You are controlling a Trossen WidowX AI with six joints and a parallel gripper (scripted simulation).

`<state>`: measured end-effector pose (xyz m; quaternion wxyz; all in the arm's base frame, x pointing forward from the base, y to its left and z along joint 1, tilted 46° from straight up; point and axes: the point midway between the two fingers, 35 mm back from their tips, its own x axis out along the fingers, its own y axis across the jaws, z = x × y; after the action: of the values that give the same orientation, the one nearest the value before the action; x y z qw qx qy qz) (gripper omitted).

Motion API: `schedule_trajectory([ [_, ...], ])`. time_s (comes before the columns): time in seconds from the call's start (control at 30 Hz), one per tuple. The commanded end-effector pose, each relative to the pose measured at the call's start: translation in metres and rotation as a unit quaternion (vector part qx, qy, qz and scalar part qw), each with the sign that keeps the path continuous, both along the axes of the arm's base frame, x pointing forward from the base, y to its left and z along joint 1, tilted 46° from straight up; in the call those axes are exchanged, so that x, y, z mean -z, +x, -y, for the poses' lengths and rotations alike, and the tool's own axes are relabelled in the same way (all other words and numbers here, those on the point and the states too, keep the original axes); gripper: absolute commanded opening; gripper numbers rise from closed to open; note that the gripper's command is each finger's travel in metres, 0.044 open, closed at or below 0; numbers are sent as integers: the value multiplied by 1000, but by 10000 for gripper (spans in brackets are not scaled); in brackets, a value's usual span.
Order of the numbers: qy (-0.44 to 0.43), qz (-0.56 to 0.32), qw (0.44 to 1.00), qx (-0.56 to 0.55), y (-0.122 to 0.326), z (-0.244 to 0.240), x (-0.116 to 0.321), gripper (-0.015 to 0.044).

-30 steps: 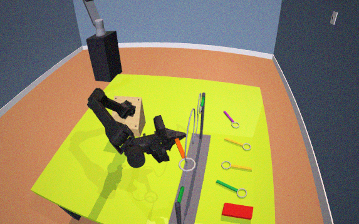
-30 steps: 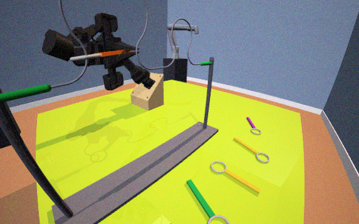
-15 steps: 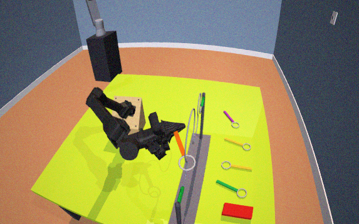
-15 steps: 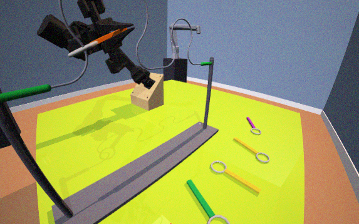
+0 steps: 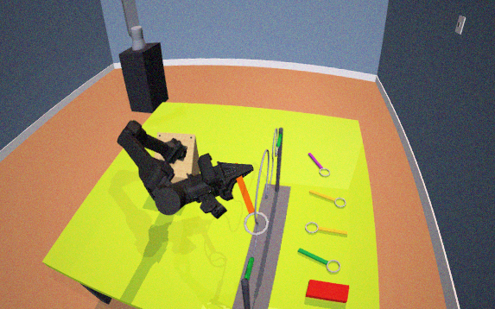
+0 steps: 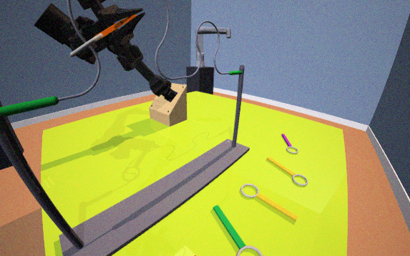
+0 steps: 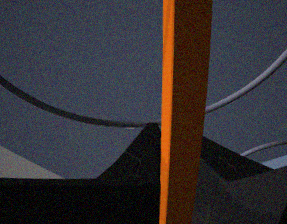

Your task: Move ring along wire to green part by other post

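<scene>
My gripper (image 5: pixel 241 174) (image 6: pixel 133 18) (image 7: pixel 160 132) is shut on the orange handle (image 5: pixel 246 196) (image 6: pixel 114 28) (image 7: pixel 167 90), high above the table. The pale ring (image 5: pixel 244 223) (image 6: pixel 84 46) is at the handle's far end, seen nearly edge-on in the exterior view. The thin grey wire (image 5: pixel 257 186) (image 6: pixel 99 68) (image 7: pixel 244 94) appears to pass through it, between the near green part (image 5: pixel 249 268) (image 6: pixel 28 106) and the wire's tall bends. I cannot tell whether ring and wire touch. The far green part (image 5: pixel 279 139) (image 6: pixel 235 72) is by the far post (image 5: pixel 278 168) (image 6: pixel 238 107).
The near post (image 5: pixel 245 293) (image 6: pixel 23 168) and far post stand on a long grey base (image 5: pixel 282 207) (image 6: pixel 177 179). Wire bends rise close to the fingers. Several loose rings with handles and a red block (image 5: pixel 327 291) lie beyond the base.
</scene>
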<state>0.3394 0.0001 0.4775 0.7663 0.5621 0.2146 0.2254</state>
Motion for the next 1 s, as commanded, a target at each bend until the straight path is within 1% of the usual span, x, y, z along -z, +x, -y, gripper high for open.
schedule_trajectory([
  [0.0, 5, -2, 1000, -4, 0, -1, -4, -150],
  [0.33, -20, 1, 1000, -2, -1, -2, -8, -150],
  [0.97, -129, 15, 992, 4, 0, 0, -4, -150],
])
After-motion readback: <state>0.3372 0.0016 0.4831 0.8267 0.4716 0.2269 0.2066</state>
